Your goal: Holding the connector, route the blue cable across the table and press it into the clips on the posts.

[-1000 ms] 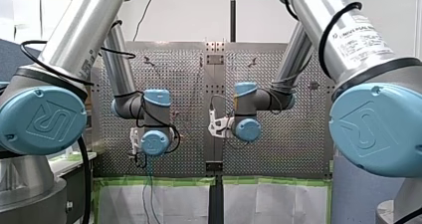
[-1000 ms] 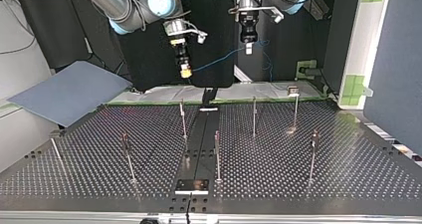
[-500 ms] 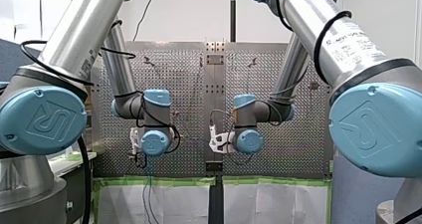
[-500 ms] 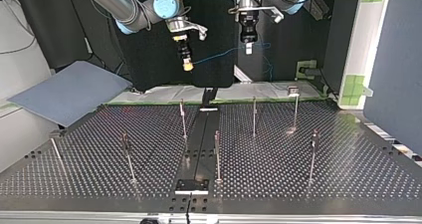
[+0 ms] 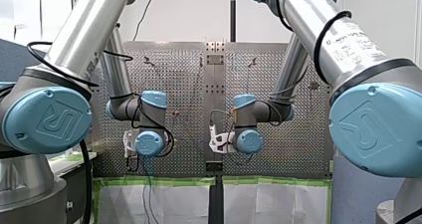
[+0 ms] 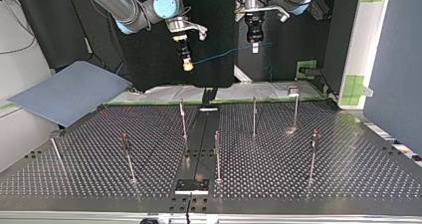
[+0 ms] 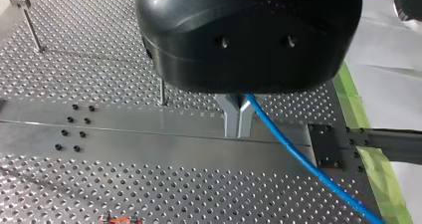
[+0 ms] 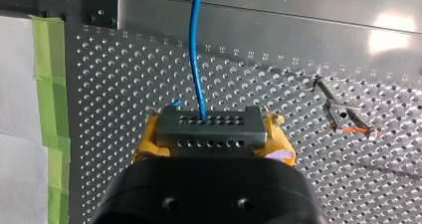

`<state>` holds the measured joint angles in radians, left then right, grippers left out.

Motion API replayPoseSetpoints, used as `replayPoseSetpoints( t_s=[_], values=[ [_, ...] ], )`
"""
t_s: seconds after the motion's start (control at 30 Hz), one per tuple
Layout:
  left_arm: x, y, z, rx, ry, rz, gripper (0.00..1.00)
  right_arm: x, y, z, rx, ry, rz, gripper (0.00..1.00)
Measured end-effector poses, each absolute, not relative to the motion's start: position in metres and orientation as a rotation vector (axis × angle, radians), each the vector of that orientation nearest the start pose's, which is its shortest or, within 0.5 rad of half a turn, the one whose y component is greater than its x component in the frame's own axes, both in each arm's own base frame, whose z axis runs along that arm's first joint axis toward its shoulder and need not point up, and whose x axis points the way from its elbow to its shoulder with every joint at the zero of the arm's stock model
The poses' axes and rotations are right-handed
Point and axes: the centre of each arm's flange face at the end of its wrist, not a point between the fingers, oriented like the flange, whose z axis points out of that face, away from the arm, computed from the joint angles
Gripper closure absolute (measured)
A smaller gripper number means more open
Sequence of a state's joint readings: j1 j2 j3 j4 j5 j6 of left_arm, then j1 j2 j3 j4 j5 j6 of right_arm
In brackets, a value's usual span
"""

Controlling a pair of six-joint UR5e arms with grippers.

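Note:
In the right wrist view my right gripper has its yellow pads shut on a grey perforated connector. The blue cable leaves the connector and runs ahead over the table. In the left wrist view my left gripper has its metal fingers shut on the blue cable, which trails away beside it. In the top view my right gripper and my left gripper hang high above the table's far edge, with the blue cable stretched between them. Several thin posts stand on the perforated table.
A blue-grey board lies beyond the table at the top view's left. A dark centre rail splits the table. Green tape and white sheeting border the far edge. A post with an orange-tipped clip stands beside my right gripper.
My right gripper first shifted slightly toward the top view's right and upward, then held. My left gripper moved toward the top view's right, pulling the cable between them tauter.

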<state>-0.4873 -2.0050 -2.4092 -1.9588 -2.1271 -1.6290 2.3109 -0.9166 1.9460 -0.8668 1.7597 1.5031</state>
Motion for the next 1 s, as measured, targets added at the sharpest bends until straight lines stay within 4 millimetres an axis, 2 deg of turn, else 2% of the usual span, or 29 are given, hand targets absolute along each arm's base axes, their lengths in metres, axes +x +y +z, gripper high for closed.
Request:
replayPoseSetpoints(
  t_s=[0.47,0.63,0.73,1.0],
  values=[
    [0.289,-0.244,0.066,-0.067,1.649,0.049,1.0,0.45,-0.322,0.049,1.77,-0.881,1.427,1.0],
    [0.297,-0.256,0.067,-0.044,1.63,0.008,1.0,0.46,-0.321,0.054,1.787,-0.848,1.432,1.0],
    [0.307,-0.262,0.076,-0.05,1.608,-0.016,1.0,0.469,-0.324,0.069,1.779,-0.836,1.457,1.0],
    [0.322,-0.258,0.108,-0.125,1.567,0.005,1.0,0.5,-0.336,0.138,1.744,-0.829,1.632,1.0]
  ],
)
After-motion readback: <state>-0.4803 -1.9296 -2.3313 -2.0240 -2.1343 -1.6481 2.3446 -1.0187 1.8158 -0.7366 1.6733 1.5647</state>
